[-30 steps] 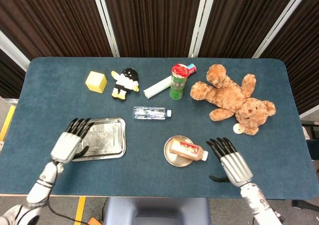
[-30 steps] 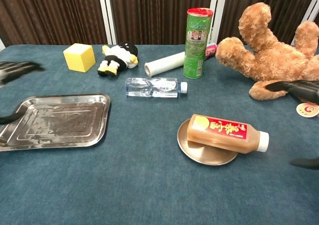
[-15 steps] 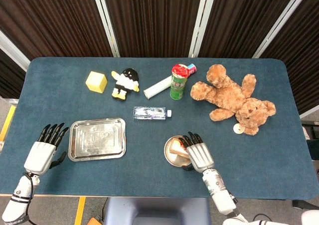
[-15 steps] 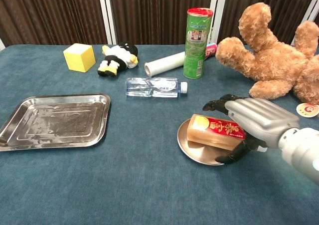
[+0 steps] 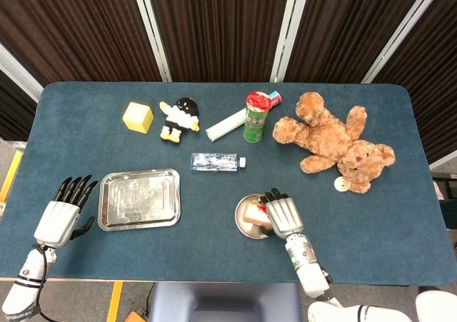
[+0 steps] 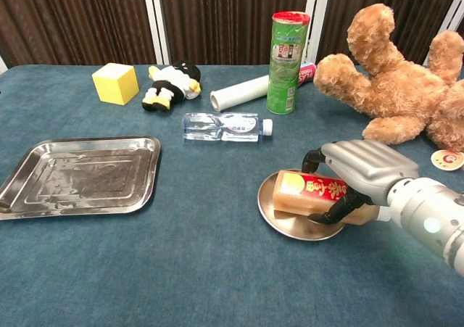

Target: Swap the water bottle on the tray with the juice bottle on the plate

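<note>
The right robot hand (image 6: 355,178) is wrapped over the juice bottle (image 6: 308,194), which lies on its side on the plate (image 6: 290,222), fingers on the far side and thumb on the near side. The grip sits toward the cap end, so the heavier base end could sag or slip out on lifting; the plate might also be dragged along if the thumb catches its rim.

The left robot hand (image 5: 63,215) hangs open and empty just beside the bare tray (image 5: 139,198). The water bottle (image 6: 225,127) lies on the worktop beyond and left of the right robot hand, not on the tray.

Farther back stand a green can (image 6: 286,42), a white roll (image 6: 239,93) and a teddy bear (image 6: 406,77) (all well apart from the route to the tray).
</note>
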You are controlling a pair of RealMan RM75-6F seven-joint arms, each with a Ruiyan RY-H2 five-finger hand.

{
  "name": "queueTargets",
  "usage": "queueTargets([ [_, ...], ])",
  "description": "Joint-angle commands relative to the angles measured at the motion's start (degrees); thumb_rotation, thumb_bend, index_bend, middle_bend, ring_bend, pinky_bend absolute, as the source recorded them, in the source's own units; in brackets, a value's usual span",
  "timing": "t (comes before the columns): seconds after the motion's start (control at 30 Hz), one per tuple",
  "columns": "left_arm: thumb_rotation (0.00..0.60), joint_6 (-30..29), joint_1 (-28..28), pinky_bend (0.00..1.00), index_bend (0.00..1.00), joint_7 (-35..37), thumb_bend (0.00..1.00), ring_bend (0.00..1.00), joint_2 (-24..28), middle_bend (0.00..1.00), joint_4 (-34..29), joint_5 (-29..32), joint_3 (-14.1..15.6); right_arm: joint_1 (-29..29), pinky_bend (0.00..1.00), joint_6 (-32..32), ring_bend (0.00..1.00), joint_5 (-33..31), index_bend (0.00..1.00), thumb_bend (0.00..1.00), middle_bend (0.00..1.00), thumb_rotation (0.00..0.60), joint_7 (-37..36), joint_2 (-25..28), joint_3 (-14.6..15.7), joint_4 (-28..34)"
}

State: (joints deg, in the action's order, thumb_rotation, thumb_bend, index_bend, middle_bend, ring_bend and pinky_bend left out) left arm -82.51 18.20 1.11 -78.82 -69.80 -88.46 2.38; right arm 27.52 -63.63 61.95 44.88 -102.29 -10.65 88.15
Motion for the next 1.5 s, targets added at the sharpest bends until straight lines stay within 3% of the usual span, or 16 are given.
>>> queueTargets([
  [0.03,0.6,0.5,-0.1,0.04,0.0,0.1,0.36,0.0,0.3,0.0,-0.3,0.2,-0.2,0.4,0.5,-0.1,0.29,-0.4,0.45,0.32,0.39,0.6,0.1,-0.4,0.1,-0.4],
  [0.13,0.6,0.8,-0.1,0.04,0.0,0.1,0.36,0.0,0.4,0.0,-0.5,0.3,-0.3,0.6,0.55,-0.2,0.34,-0.5,0.48,0.33,0.41,0.6,0.1,-0.6,0.2,-0.6],
  [0.3,0.6,1.4,-0.3,0.04,0.0,0.1,0.36,0.0,0.8,0.0,-0.9,0.4,-0.9,1.3,0.77,-2.1,0.6,0.6,0.7,0.38,0.59,0.6,0.0,-1.7,0.5,-1.7],
  [0.47,0.6,1.9,-0.6,0.04,0.0,-0.9,0.36,0.0,1.3,0.0,-1.9,0.7,-1.3,1.8,0.86,-3.2,0.71,0.6,0.81,0.43,0.68,0.6,1.2,-1.8,0.9,-1.2],
  [0.67,0.6,2.2,-0.8,0.04,0.0,-1.2,0.36,0.0,1.6,0.0,-2.5,0.7,-1.7,2.1,0.88,-4.8,0.74,3.2,0.85,0.44,0.71,0.6,0.0,-0.7,1.6,2.0],
  [0.9,0.6,2.5,-1.1,0.04,0.0,-1.6,0.36,0.0,2.0,0.0,-3.0,1.2,-2.5,1.7,0.87,-7.9,0.76,12.1,0.87,0.44,0.72,0.6,-1.2,1.4,5.5,10.1],
  [1.0,0.6,2.8,-1.1,0.04,0.0,-1.9,0.36,0.0,2.1,0.0,-3.2,1.5,-2.8,2.6,0.87,-6.6,0.76,14.0,0.87,0.44,0.72,0.6,0.2,0.1,7.1,11.8],
  [1.1,0.6,2.8,-1.2,0.04,0.0,-2.2,0.36,0.0,2.1,0.0,-3.4,1.4,-3.0,4.1,0.87,-4.6,0.76,14.5,0.86,0.44,0.72,0.6,3.2,-3.6,7.9,9.6],
  [1.23,0.6,2.8,-1.3,0.04,0.0,-2.3,0.36,0.0,2.2,0.0,-3.6,0.9,-2.9,5.8,0.83,-1.9,0.73,11.9,0.81,0.44,0.72,0.6,6.6,-9.6,7.0,3.5],
  [1.3,0.6,2.8,-1.4,0.04,0.0,-2.2,0.36,0.0,2.3,0.0,-3.6,1.0,-3.0,6.6,0.75,-0.9,0.68,11.5,0.74,0.44,0.71,0.6,6.5,-11.9,6.3,0.4],
  [1.5,0.6,3.0,-1.4,0.04,0.0,-1.6,0.36,0.0,2.3,0.0,-3.2,1.1,-3.5,7.9,0.42,1.1,0.43,12.5,0.36,0.39,0.49,0.6,2.4,-13.4,5.8,-2.9],
])
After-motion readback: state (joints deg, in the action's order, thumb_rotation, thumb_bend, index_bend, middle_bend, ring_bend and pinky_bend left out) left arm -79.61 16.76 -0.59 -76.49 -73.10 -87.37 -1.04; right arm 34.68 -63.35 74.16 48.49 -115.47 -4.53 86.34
